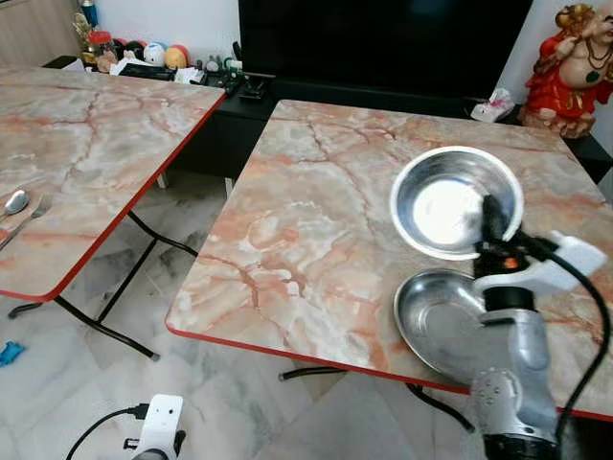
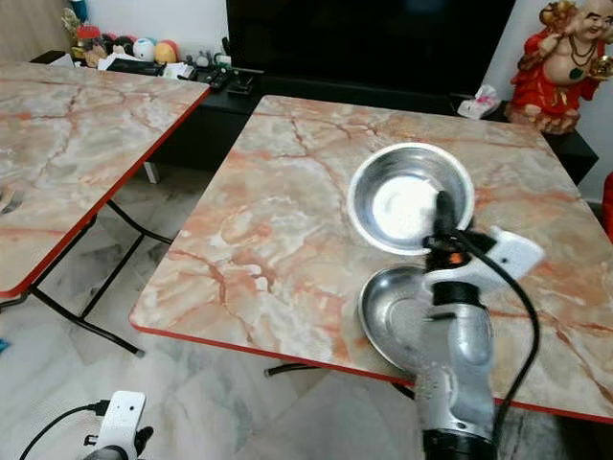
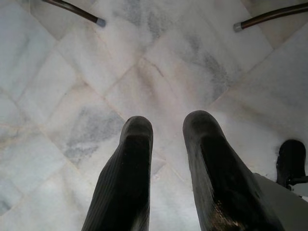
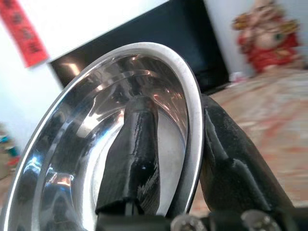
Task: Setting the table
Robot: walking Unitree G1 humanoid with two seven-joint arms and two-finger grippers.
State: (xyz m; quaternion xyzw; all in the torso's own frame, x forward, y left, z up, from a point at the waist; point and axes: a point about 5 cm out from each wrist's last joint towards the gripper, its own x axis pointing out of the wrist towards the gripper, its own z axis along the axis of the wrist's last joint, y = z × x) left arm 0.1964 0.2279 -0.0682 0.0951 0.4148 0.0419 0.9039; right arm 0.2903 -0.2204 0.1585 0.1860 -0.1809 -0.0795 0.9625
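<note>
Where the head views look down on the right bench (image 1: 316, 240), the right gripper (image 1: 490, 222) pinches the near rim of a steel bowl (image 1: 450, 196), a steel plate (image 1: 436, 321) lying just nearer. The right wrist view shows its jaws clamping that rim, one finger inside the bowl. In the left wrist view the left gripper (image 3: 166, 139) hangs over the floor (image 3: 159, 72), jaws narrowly parted.

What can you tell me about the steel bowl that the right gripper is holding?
The steel bowl is round, shiny and empty, with a rolled rim and a bright reflection inside. It sits tilted over the marble-patterned table, beside a flatter steel dish. The right gripper pinches its near rim, one finger inside and one outside.
</note>
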